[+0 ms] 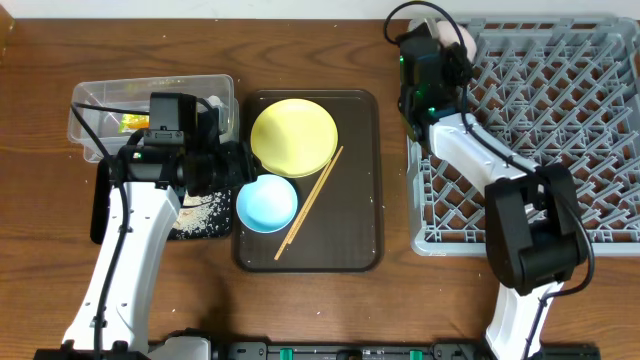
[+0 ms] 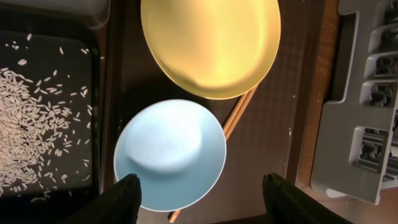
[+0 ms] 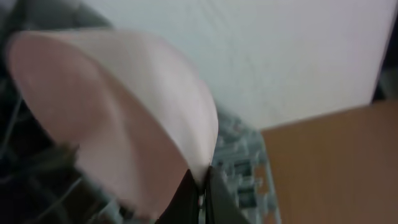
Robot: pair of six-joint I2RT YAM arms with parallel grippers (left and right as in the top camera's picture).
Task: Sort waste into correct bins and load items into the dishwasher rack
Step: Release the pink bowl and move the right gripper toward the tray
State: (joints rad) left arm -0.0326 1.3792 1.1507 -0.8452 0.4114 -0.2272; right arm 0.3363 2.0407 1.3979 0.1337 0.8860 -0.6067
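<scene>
- Light blue bowl point(image 2: 169, 152) lies just beyond our left gripper point(image 2: 202, 180), between its wide-spread, empty fingers, a little nearer one finger than the other.
- Beyond it, the chopsticks point(image 2: 239, 115) slant away from the fingertips, seemingly under the bowl's rim toward the yellow plate point(image 2: 211, 43).
- Our right gripper point(image 3: 200, 199), well apart over the dishwasher rack point(image 1: 600, 150), pinches the white bowl point(image 3: 118, 124) by its rim; we judge the left arm nearer.

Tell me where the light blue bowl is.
In the overhead view, the light blue bowl sits on the left half of the dark brown tray, nearer the robot than the yellow plate.
</scene>
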